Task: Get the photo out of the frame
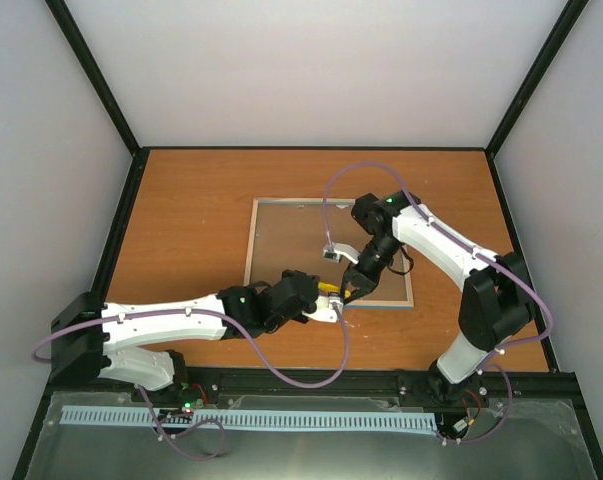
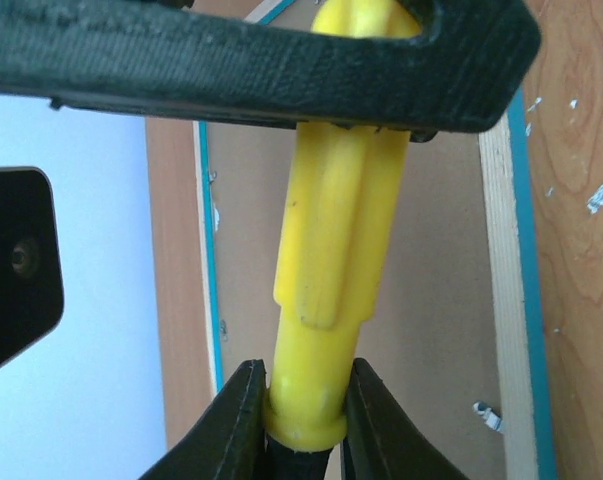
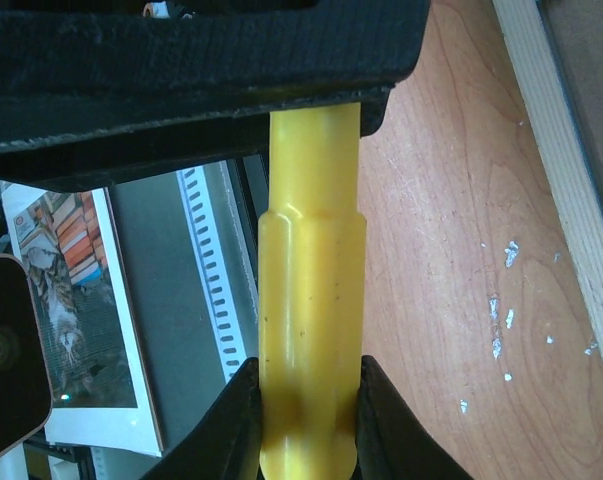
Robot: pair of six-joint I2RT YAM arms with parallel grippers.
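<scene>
Desk (image 1: 181, 230) of orange-brown wood grain, bordered by black rails, viewed from above. A single article is laid directly on it: the frame (image 1: 291, 240), set flat with its brown backing board turned upward. In the wrist views a thin turquoise edge and a pale wooden strip are shown along the frame's sides. Bare wood is seen on every side of the frame. Small white flecks (image 3: 501, 300) are scattered on the desk surface just beside the frame's edge.
</scene>
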